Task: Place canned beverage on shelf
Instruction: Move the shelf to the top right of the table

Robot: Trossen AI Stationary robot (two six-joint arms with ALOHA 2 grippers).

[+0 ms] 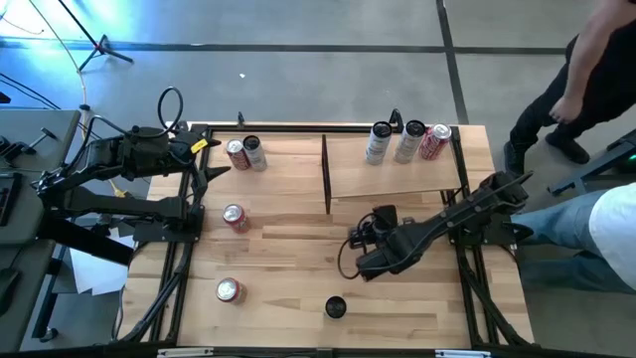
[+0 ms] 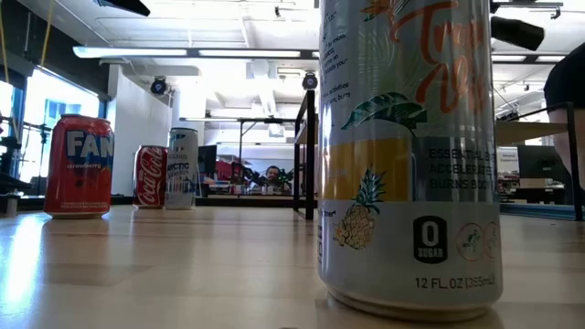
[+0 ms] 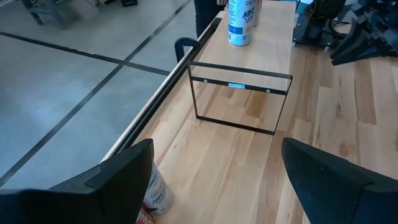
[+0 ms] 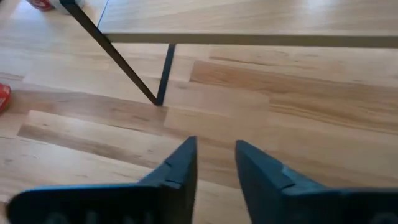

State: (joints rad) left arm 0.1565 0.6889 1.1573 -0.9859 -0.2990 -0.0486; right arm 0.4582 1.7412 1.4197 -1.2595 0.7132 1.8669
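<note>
Shelf (image 1: pixel 393 164): light-wood board on a thin black frame, at the table's far right quarter; black posts run down its left edge.
Shelf cans (image 1: pixel 405 142): three upright along the shelf's far edge: two silver-white, one red at the right end, close together.
Right gripper (image 1: pixel 356 237): just in front of the shelf's near-left corner, low over the table (image 1: pixel 288 288). Fingers (image 4: pixel 180 168) narrowed to a slim gap, nothing between them; bare wood below.
Shelf post (image 4: pixel 163 74): seen from the right wrist, black leg meets the table just ahead of the fingertips, with the shelf board's edge above it.
Left gripper (image 1: pixel 214 164): well left of the shelf, near the table's far-left part. Fingers (image 3: pixel 124 177) spread wide, holding nothing.
Far-left cans (image 1: pixel 245 153): one red, one dark-and-white, touching, left of the shelf and just beside the left gripper.
Mid-left can (image 1: pixel 235 217): red, upright, left of the shelf and nearer the front.
Front-left can (image 1: pixel 230 290): red, upright, well in front of the shelf, on the left.
Front can (image 1: pixel 336 307): dark top, in front of the shelf's left end, near the table's front edge; fills the low view (image 2: pixel 409 155) with a pineapple print.
Person (image 1: pixel 581 70): beyond the table's right side, past the shelf.
</note>
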